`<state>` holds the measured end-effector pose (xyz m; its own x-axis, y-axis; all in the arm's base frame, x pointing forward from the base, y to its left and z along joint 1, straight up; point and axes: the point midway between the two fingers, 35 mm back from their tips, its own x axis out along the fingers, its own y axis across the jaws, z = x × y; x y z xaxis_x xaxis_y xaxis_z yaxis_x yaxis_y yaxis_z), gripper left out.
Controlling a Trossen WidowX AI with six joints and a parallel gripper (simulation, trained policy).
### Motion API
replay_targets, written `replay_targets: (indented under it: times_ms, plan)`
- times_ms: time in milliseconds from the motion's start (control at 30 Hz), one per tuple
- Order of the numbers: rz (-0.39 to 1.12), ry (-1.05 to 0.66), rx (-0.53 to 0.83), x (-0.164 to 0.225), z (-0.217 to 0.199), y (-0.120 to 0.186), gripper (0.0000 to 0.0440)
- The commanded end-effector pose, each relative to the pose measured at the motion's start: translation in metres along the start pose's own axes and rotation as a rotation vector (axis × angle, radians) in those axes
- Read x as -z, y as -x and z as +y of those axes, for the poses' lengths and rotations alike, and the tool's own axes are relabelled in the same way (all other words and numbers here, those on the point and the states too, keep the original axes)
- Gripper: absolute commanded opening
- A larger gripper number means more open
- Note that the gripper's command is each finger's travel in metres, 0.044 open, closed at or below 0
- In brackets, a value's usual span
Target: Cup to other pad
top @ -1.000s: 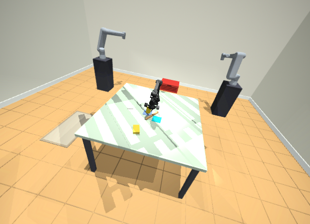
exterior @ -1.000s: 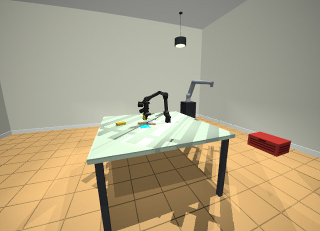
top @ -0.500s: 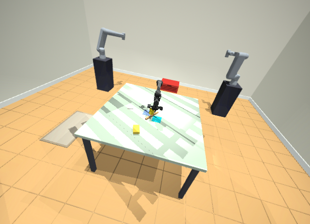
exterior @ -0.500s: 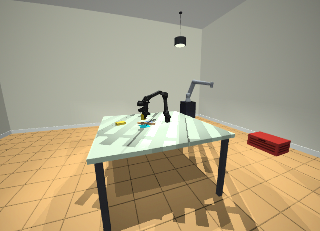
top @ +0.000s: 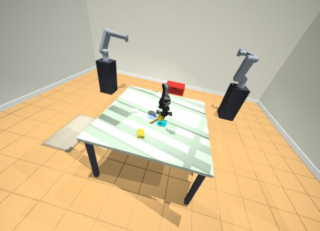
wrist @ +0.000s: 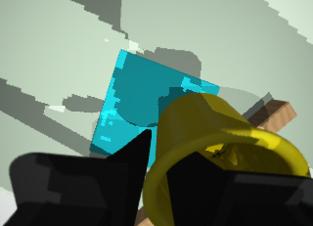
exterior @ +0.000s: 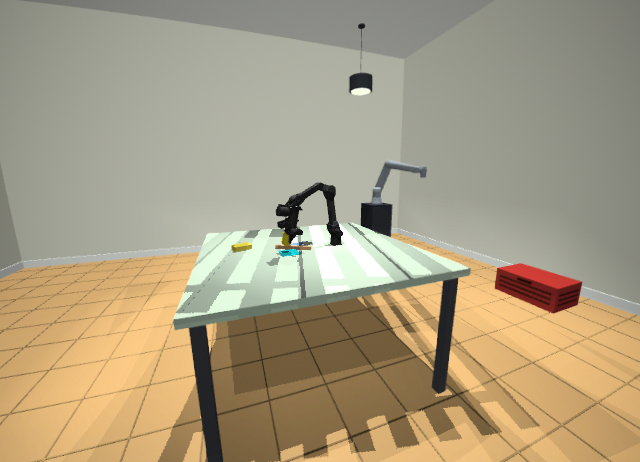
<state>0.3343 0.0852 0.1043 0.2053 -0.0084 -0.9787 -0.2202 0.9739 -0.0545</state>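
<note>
The end effector is clamped on the wall of the yellow cup, one finger inside the rim and the other outside. The cup hangs from it above the table, its mouth facing the wrist view. Its inside is mostly dark, and the marbles cannot be told apart there.

Below the end effector lie the wooden bar and the cyan pad. In the wrist view the cup covers part of the bar and overlaps one side of the pad. The blue pad lies near the end effector, on the other side of the bar from the cyan one.

Farther from the end effector, the yellow block lies flat on the table, apart from both pads. The black arm reaches back from the end effector to its base on the table.

Well beyond the end effector, past the table, are a red box on the floor and two grey arms, each on a dark pedestal. A black lamp hangs high above.
</note>
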Motion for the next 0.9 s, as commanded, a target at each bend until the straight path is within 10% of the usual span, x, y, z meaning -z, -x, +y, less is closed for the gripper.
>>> replay_targets:
  times_ms: [0, 533, 867]
  plan:
    - [0.01, 0.004, 0.0, 0.003, 0.009, -0.009, 0.0019]
    - [-0.022, -0.014, 0.002, 0.009, 0.019, -0.034, 0.0131]
    - [-0.092, -0.026, -0.026, 0.001, 0.018, -0.017, 0.0125]
